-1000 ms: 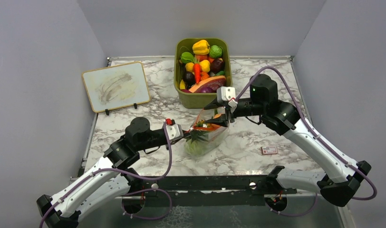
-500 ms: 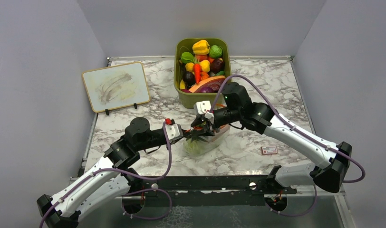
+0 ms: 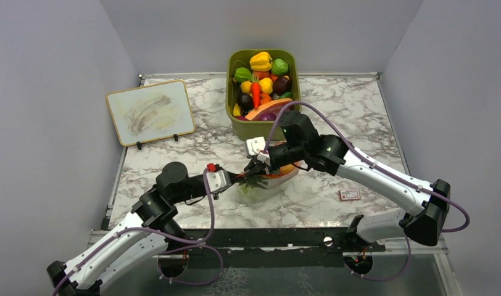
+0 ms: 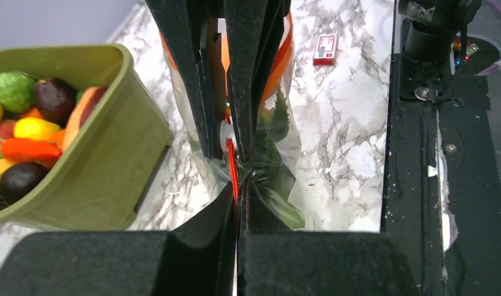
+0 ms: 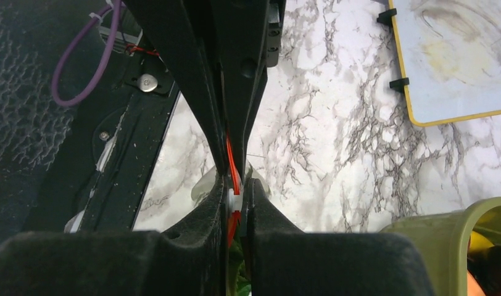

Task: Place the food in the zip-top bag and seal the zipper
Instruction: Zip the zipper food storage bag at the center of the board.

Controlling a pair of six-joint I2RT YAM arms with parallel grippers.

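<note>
Sealing is the step in hand, judging from how things lie. In the top view the zip-top bag stands at the middle of the frame on the marbled surface, just below the olive bin of toy produce. The food shows orange and green through the bag's clear wall, so the loading looks done. The left claw and the right claw meet nose to nose at the left end of the bag's mouth.

In the left wrist view the left claw, at bottom centre, is pressed flat on the zipper, the thin orange-red strip, with no gap showing. The right claw's dark fingers reach down from the top of the frame onto the same strip, with a small white slider lodged between them.

In the right wrist view the right claw is pinched tight on the strip and the slider at lower centre. The left claw sits opposite, touching or nearly so.

The next move, I judge, calls for the left claw to anchor its end. The right then draws the slider level along the mouth to the far end, firmly enough not to slip off.
</note>
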